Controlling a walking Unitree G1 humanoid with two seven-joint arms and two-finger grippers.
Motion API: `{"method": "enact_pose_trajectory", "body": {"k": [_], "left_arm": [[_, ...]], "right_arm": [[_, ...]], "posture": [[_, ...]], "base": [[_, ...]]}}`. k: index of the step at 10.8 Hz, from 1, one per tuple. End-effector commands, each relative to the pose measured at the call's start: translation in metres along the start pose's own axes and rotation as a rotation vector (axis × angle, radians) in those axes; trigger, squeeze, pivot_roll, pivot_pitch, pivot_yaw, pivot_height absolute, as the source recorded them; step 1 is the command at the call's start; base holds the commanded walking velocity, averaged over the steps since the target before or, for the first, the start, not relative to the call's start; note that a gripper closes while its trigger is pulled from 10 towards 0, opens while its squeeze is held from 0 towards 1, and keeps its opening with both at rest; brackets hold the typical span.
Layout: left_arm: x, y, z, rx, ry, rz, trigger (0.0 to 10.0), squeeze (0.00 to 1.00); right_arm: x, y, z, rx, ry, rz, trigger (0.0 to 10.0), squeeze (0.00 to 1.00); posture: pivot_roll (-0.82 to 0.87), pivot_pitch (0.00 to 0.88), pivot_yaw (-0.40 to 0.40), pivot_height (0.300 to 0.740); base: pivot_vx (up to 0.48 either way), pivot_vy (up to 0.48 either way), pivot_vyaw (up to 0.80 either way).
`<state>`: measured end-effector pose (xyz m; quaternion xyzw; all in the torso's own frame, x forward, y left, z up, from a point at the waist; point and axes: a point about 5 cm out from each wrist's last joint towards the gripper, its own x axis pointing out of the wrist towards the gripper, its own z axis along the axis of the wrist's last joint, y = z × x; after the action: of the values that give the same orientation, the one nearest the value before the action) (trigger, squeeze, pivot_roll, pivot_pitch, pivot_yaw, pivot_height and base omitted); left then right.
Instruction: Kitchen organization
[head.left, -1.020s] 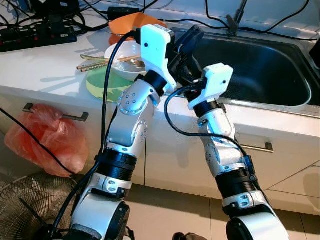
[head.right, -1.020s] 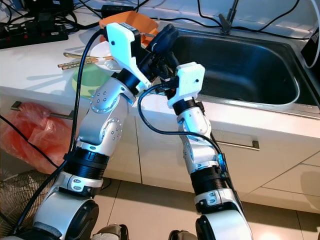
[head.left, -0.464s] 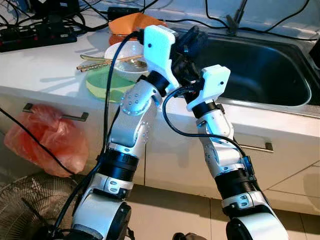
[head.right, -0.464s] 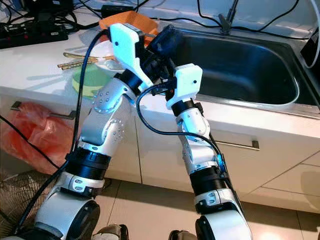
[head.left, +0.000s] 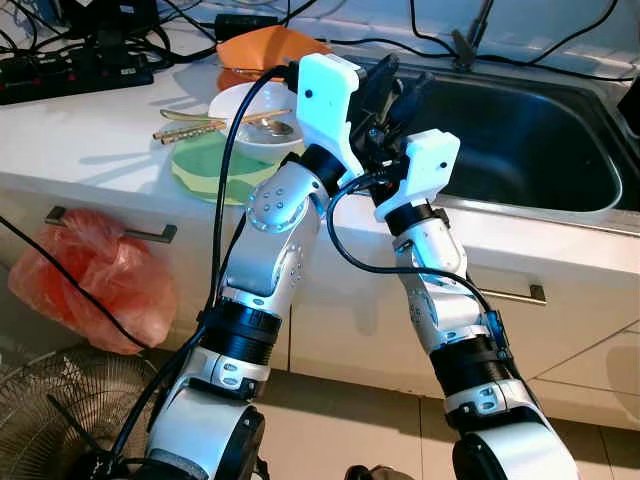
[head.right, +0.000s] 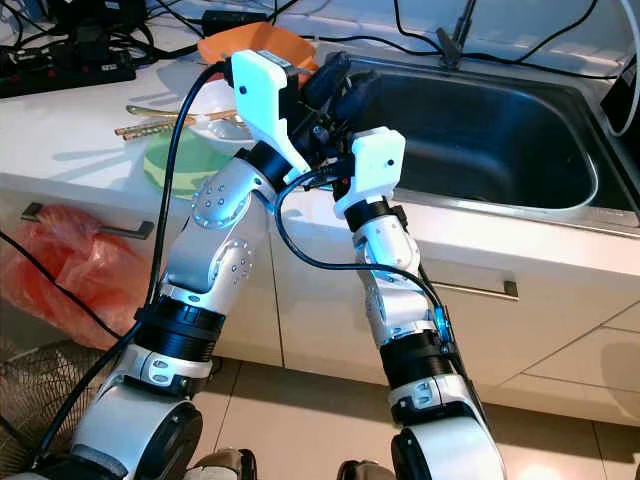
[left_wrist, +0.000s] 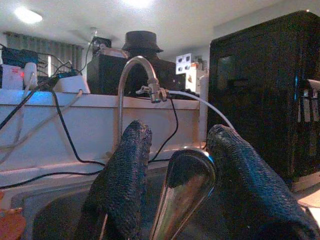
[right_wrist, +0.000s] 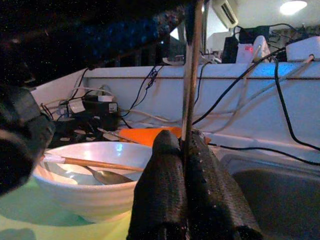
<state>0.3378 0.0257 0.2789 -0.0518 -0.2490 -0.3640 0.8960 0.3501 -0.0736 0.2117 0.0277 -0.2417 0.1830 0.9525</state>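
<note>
Both arms are reaching over the table (head.left: 90, 120) edge by the sink (head.left: 520, 140). Right gripper (right_wrist: 186, 150) is pinching a spoon (left_wrist: 182, 192) by its handle, upright. Left gripper (left_wrist: 177, 165) is standing open around the spoon bowl. At 9 o'clock, a white bowl (head.left: 250, 110) is sitting on a green plate (head.left: 205, 165), holding chopsticks (head.left: 190, 125)
</note>
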Motion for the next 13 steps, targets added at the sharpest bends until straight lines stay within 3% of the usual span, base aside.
{"method": "enact_pose_trajectory", "body": {"k": [1, 9, 10, 11, 13], "left_arm": [[-0.004, -0.001, 0.001, 0.006, -0.006, -0.003, 10.0, 0.0], [-0.015, 0.01, 0.012, -0.063, -0.056, 0.049, 10.0, 0.0], [-0.018, 0.011, 0.012, -0.066, -0.054, 0.059, 10.0, 0.0], [-0.02, 0.012, 0.01, -0.061, -0.04, 0.067, 10.0, 0.0], [-0.025, 0.01, 0.004, -0.031, -0.002, 0.068, 10.0, 0.0]], "right_arm": [[0.001, -0.021, 0.004, 0.002, -0.006, -0.098, 0.0, 0.0], [0.004, -0.052, -0.001, -0.069, 0.05, -0.193, 0.0, 0.0], [0.005, -0.059, -0.002, -0.085, 0.067, -0.229, 6.7, 0.0], [0.005, -0.062, -0.003, -0.101, 0.078, -0.244, 10.0, 0.0], [0.007, -0.075, -0.003, -0.134, 0.098, -0.286, 10.0, 0.0]], "posture": [[0.06, 0.084, -0.025, 0.74], [0.07, 0.075, -0.029, 0.74], [0.07, 0.078, -0.032, 0.74], [0.07, 0.078, -0.032, 0.74], [0.07, 0.084, -0.035, 0.74]], "base": [[0.0, 0.0, 0.0], [0.0, 0.0, 0.0], [0.0, 0.0, 0.0], [0.0, 0.0, 0.0], [0.0, 0.0, 0.0]]}}
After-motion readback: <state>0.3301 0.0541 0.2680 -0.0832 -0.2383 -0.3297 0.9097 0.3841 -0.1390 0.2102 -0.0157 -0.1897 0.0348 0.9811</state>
